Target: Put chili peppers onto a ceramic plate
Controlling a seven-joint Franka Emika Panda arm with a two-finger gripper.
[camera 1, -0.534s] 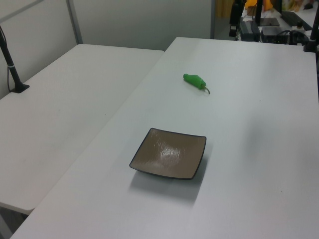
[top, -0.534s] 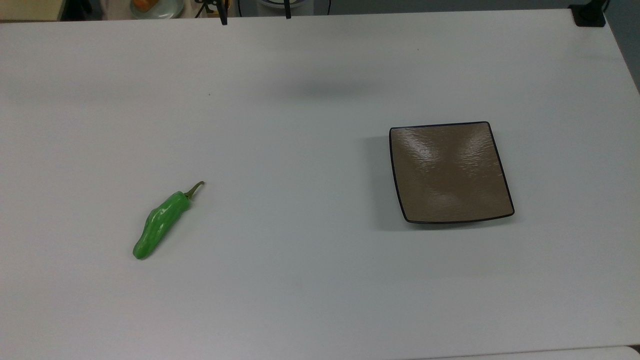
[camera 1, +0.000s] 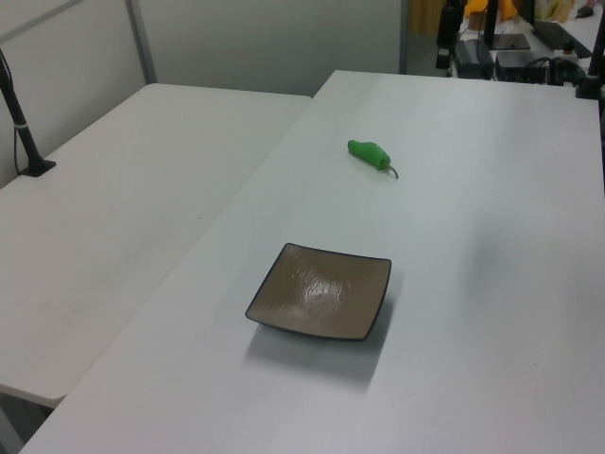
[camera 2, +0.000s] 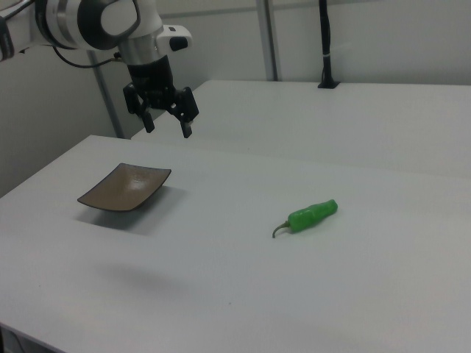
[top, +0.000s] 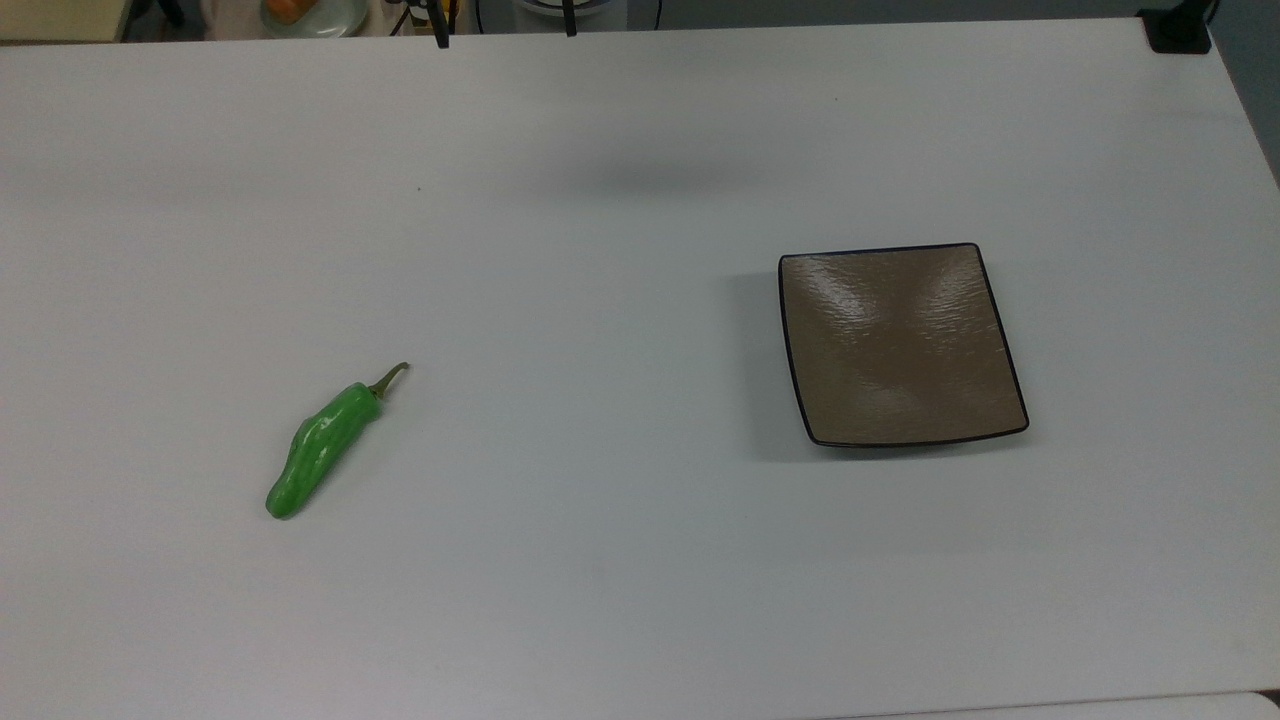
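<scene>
Lab: white worktables (camera 1: 142, 189), robot arm (camera 2: 88, 22), cables.

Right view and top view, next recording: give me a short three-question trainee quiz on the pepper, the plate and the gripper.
1. True or false: the chili pepper already lies on the ceramic plate.
2. In the right view, the gripper is: A) shut on the pepper, B) open and raised above the table, C) resting flat on the plate.
3. In the top view, on which side of the plate does the pepper lie, and do the two touch?

Key
1. False: the pepper lies on the bare table and the plate holds nothing.
2. B.
3. On the top view's left, well apart from the plate, with its stem towards the plate.
</scene>
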